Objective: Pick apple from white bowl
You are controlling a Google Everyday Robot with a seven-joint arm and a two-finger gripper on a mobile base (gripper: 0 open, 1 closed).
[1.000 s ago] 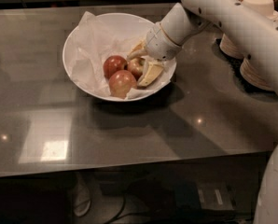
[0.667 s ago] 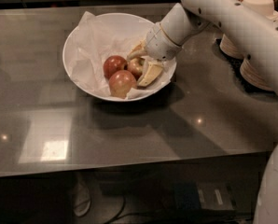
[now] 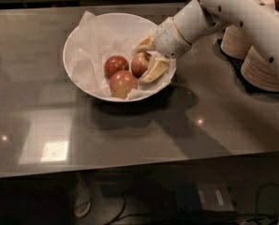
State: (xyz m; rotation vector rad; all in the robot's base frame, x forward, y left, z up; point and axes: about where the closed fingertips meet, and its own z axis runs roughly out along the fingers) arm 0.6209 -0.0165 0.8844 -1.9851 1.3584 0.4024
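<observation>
The white bowl (image 3: pixel 74 41), lined with crumpled white paper, stands on the grey table and holds three apples. The apple (image 3: pixel 139 63), small and red, lies at the right of the bowl between my fingers. My gripper (image 3: pixel 146 59) reaches into the bowl from the right. One finger (image 3: pixel 144 43) is above the apple and the other (image 3: pixel 156 69) is at its lower right. The fingers are closed against the apple. A dark red apple (image 3: pixel 115 65) and a paler orange-red apple (image 3: pixel 122 83) lie just to its left, close together.
Stacks of tan paper bowls (image 3: pixel 261 64) stand at the right behind my white arm (image 3: pixel 233 8). The glossy grey table (image 3: pixel 130 135) stretches in front of the bowl to its near edge.
My gripper has shifted slightly up and to the right inside the bowl. The apple between the fingers shows more than before. The other two apples have not moved.
</observation>
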